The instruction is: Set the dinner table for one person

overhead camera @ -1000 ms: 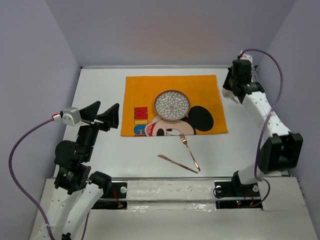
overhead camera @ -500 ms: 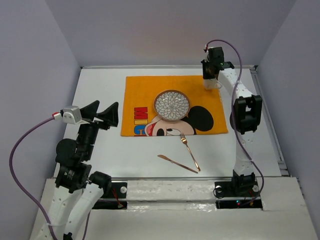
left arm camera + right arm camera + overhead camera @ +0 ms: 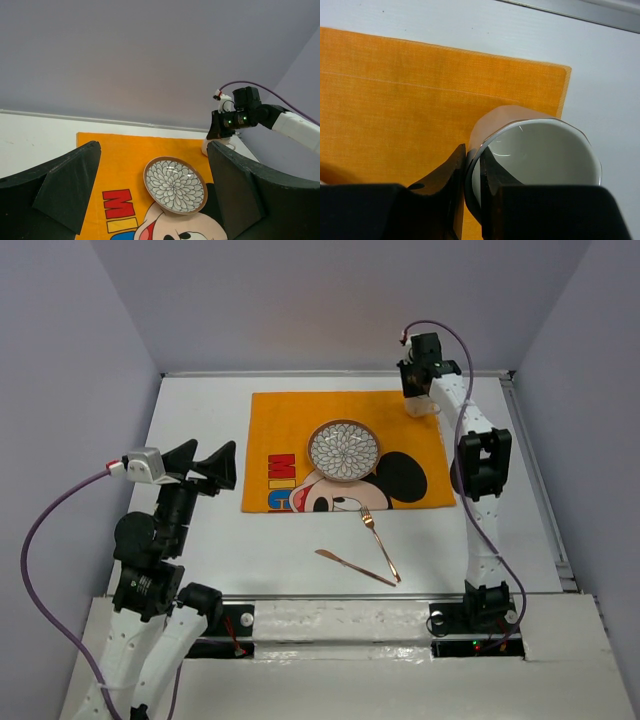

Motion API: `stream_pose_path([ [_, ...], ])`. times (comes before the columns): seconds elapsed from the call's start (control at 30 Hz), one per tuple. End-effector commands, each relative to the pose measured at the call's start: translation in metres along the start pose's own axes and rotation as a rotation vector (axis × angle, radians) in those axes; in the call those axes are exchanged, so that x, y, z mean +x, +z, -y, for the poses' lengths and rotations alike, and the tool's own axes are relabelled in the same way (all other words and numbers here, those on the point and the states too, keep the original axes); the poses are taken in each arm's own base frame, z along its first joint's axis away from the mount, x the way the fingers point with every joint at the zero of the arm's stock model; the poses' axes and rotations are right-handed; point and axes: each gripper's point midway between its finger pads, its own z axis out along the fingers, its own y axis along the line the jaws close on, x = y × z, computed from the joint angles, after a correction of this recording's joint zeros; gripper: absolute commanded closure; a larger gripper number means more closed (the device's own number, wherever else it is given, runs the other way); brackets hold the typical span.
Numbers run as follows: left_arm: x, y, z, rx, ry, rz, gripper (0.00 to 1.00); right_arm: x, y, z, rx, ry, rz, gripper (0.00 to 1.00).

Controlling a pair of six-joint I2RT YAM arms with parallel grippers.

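Spanning the whole floor of the top view, the dinner table [image 3: 200, 410] is covered at its middle by an orange mat [image 3: 290, 430]. At the mat's 1 o'clock corner a pale cup [image 3: 540, 150] is gripped by the right gripper [image 3: 472, 160]: its narrow jaws are closed on the rim, one finger inside and one outside. A patterned plate [image 3: 344, 450] is set near the mat's centre. A fork [image 3: 381, 543] and knife [image 3: 350, 567] are laid at the plate's 6 o'clock. The left gripper [image 3: 208, 465] is spread wide with nothing in it, at the mat's 9 o'clock.

Bare dinner table [image 3: 200, 420] flanks the mat [image 3: 285, 425]; plate [image 3: 344, 451], fork [image 3: 381, 542], knife [image 3: 352, 567] obstruct the middle.
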Motion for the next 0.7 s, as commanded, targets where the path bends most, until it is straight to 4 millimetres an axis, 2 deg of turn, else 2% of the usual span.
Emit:
stream_pose_path([
  [0.0, -0.006, 0.004, 0.002, 0.014, 0.005, 0.029, 0.01, -0.037, -0.009, 0.007, 0.027, -0.023, 0.109, 1.00],
  [0.07, -0.006, 0.005, 0.002, 0.013, 0.006, 0.030, 0.01, -0.037, -0.007, 0.007, 0.028, -0.020, 0.108, 0.96],
  [0.1, -0.006, 0.005, 0.001, 0.011, 0.006, 0.029, 0.01, -0.039, -0.007, 0.006, 0.024, -0.018, 0.113, 0.75],
  [0.13, -0.006, 0.005, 0.001, 0.012, 0.007, 0.030, 0.01, -0.039, -0.007, 0.006, 0.024, -0.016, 0.115, 0.64],
  [0.17, -0.006, 0.005, 0.001, 0.012, 0.007, 0.030, 0.01, -0.043, -0.010, 0.007, 0.028, -0.015, 0.125, 0.49],
  [0.27, -0.006, 0.005, 0.000, 0.007, 0.008, 0.030, 0.01, -0.052, -0.021, 0.012, 0.048, -0.011, 0.145, 0.31],
  [0.43, -0.007, 0.005, 0.000, 0.006, 0.007, 0.031, 0.01, -0.071, -0.054, 0.014, 0.043, 0.032, 0.195, 0.23],
  [0.47, -0.006, 0.005, -0.001, 0.004, 0.008, 0.030, 0.01, -0.078, -0.072, 0.012, 0.027, 0.054, 0.214, 0.20],
  [0.5, -0.007, 0.005, -0.001, 0.007, 0.006, 0.032, 0.01, -0.079, -0.081, 0.009, 0.009, 0.105, 0.222, 0.20],
  [0.53, -0.008, 0.004, 0.000, 0.009, 0.006, 0.035, 0.01, -0.062, -0.080, 0.002, -0.021, 0.129, 0.183, 0.20],
  [0.57, -0.008, 0.004, 0.000, 0.009, 0.007, 0.033, 0.01, -0.058, -0.087, -0.012, -0.059, 0.157, 0.181, 0.20],
  [0.6, -0.010, 0.003, 0.000, 0.010, 0.007, 0.041, 0.01, -0.084, -0.125, -0.029, -0.121, 0.186, 0.294, 0.20],
  [0.63, -0.011, 0.002, 0.000, 0.010, 0.007, 0.046, 0.01, -0.043, -0.113, -0.042, -0.134, 0.192, 0.221, 0.20],
  [0.67, -0.012, 0.002, 0.000, 0.010, 0.007, 0.049, 0.01, -0.036, -0.122, -0.052, -0.153, 0.207, 0.234, 0.20],
])
